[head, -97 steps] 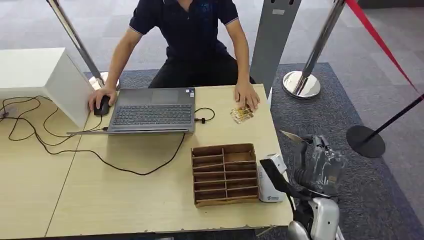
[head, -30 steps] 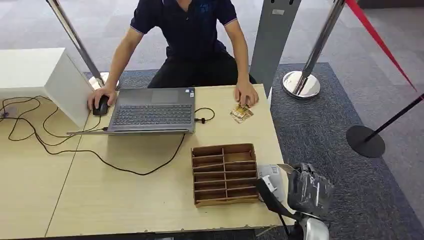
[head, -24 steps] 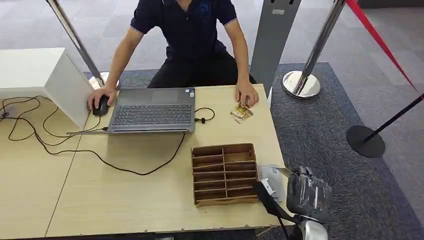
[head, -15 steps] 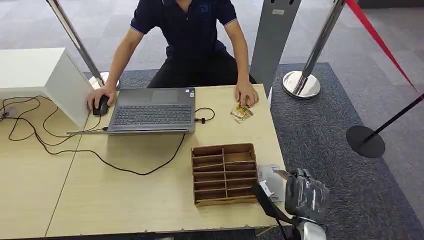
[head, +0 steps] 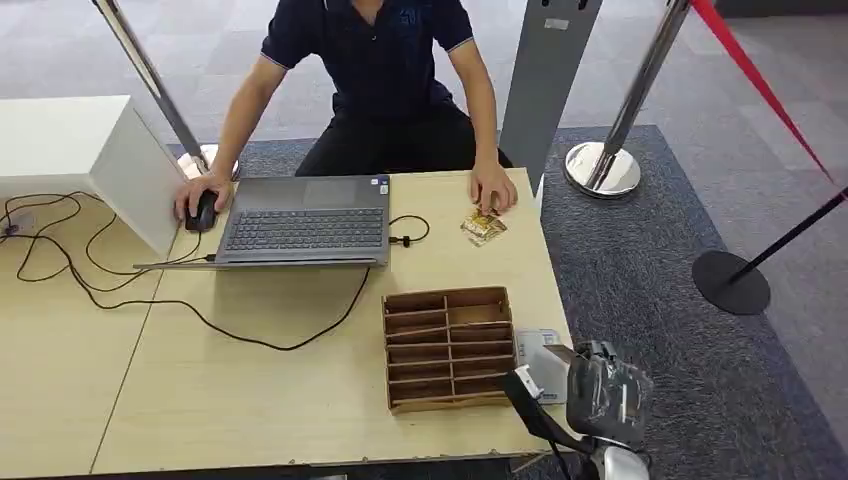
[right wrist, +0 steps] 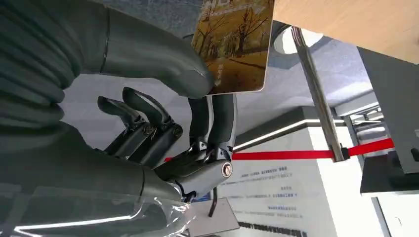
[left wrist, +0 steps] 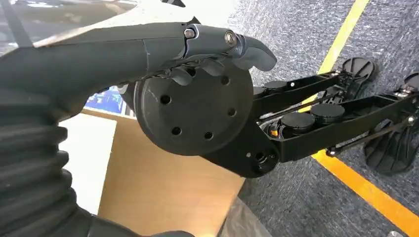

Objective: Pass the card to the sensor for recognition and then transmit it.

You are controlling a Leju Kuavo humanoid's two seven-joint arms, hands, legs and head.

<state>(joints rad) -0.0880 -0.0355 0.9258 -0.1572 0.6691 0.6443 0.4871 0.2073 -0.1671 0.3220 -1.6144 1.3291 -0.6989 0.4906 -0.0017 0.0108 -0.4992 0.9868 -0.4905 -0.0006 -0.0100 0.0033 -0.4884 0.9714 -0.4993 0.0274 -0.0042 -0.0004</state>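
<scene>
At the table's near right corner, the right robot hand (head: pixel 605 395), wrapped in clear plastic, holds a card (right wrist: pixel 234 47) pinched between its thick thumb and dark fingers (right wrist: pixel 217 121); the right wrist view shows the card's face printed with golden trees. From the head view the card's pale edge (head: pixel 556 352) sticks out of the hand toward the table, just over the small white card reader (head: pixel 538 362) that lies on the table (head: pixel 250 390) beside the hand. Whether card and reader touch cannot be told. The left robot hand (left wrist: pixel 148 54) appears in the left wrist view with its fingers open, holding nothing, hanging beside a light wooden panel above grey carpet crossed by a yellow line.

Just left of the reader stands a brown wooden organizer (head: pixel 448 348) divided into slots. Farther back on the table two more cards (head: pixel 484 227) with the same golden print lie overlapping, and a person's hand (head: pixel 493 190) rests right behind them. An open grey laptop (head: pixel 303 222) sits to the left, a black cable (head: pixel 250 335) curling from it across the wood. The person (head: pixel 375 80), seated behind the table in a dark polo shirt, has the other hand on a black mouse (head: pixel 204 211) next to a white box (head: pixel 90 160). On the carpet to the right stand chrome stanchions (head: pixel 615 130) with a red belt (head: pixel 755 80)
</scene>
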